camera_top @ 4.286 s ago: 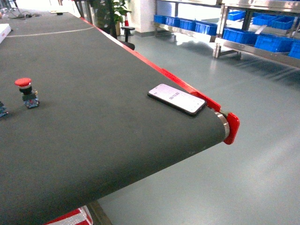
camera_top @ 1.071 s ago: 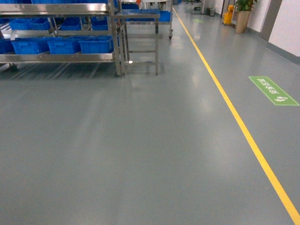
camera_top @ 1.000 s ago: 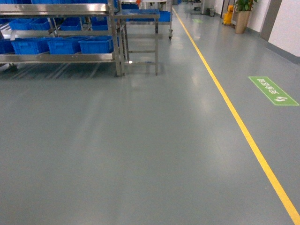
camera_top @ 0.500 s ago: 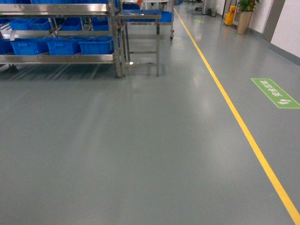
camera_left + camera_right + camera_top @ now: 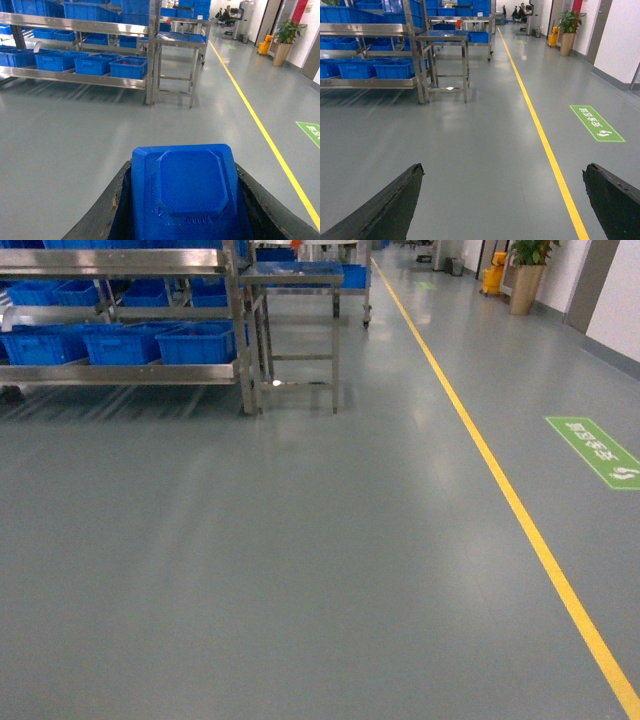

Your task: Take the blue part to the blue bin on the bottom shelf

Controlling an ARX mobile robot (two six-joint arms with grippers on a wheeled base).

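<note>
Nearest, left hand (image 5: 182, 210) pinching the blue part (image 5: 184, 192), broad face up, between dark fingers (image 5: 107, 220). Right hand (image 5: 505, 200) spread wide, holding nothing. Beyond, bare grey floor (image 5: 300, 570) with yellow line (image 5: 520, 520) at right. Farthest, ahead and to the left, steel rack (image 5: 120, 320) with a row of blue bins (image 5: 125, 343) on its bottom shelf (image 5: 120, 373): target well apart from the part, on the carrying arm's side.

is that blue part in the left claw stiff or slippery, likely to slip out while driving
The blue part looks like rigid moulded plastic, so probably stiff and light. Its smooth faces may be slippery, but it fills the left claw side to side, so it likely stays put.
</note>
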